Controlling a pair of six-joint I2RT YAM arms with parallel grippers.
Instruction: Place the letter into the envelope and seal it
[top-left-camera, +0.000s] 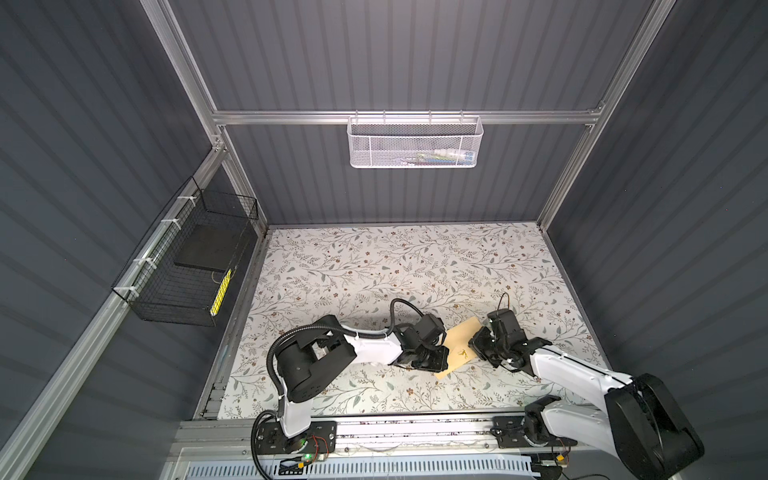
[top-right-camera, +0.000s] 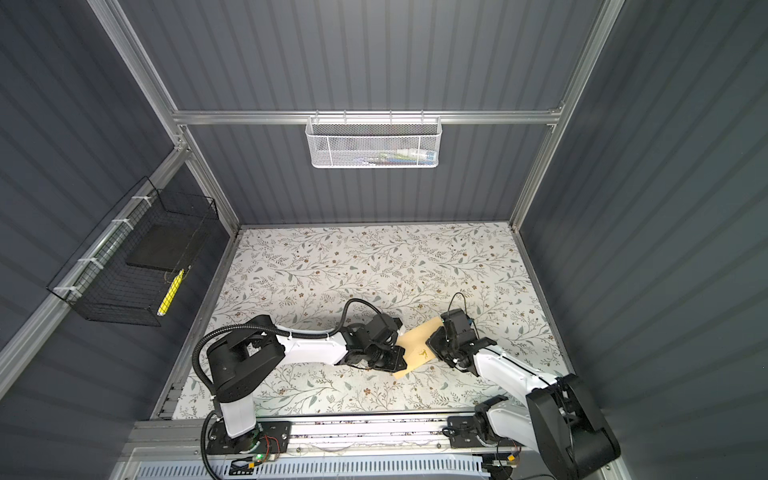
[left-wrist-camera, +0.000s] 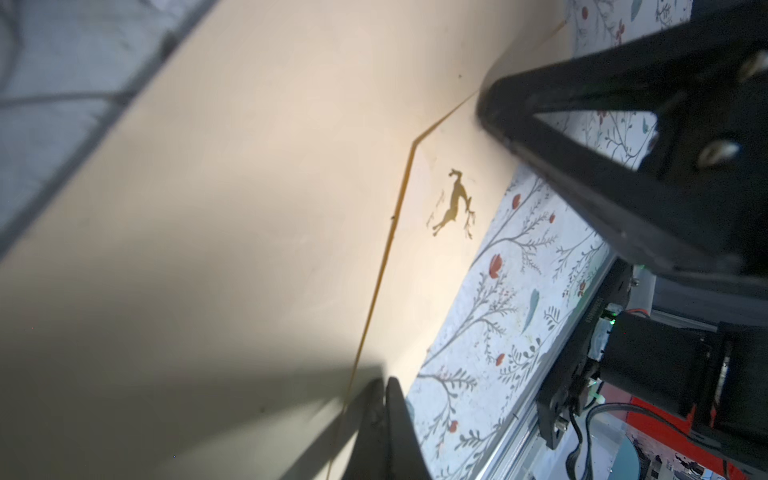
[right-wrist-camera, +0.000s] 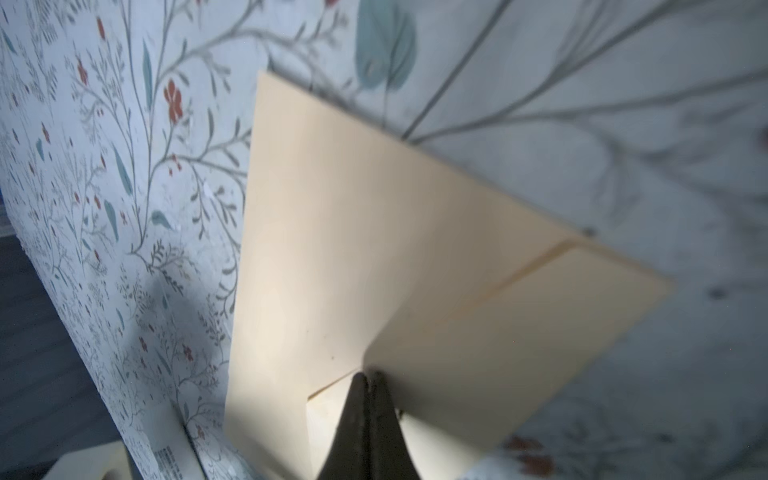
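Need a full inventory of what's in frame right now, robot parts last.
envelope: 1, tan with a gold deer mark, flat on the table between the two pincers, flap folded over
letter: none in view
table cover: 1, white floral, across the tabletop
mesh basket: 1, white, hung on the back rail; contents unclear
wire basket: 1, black, on the left wall
slab: 1, dark, in the wire basket
yellow item: 1, yellow, in the wire basket
left pincer: 1, black, shut, tips on the envelope
right pincer: 1, black, shut, tips on the envelope
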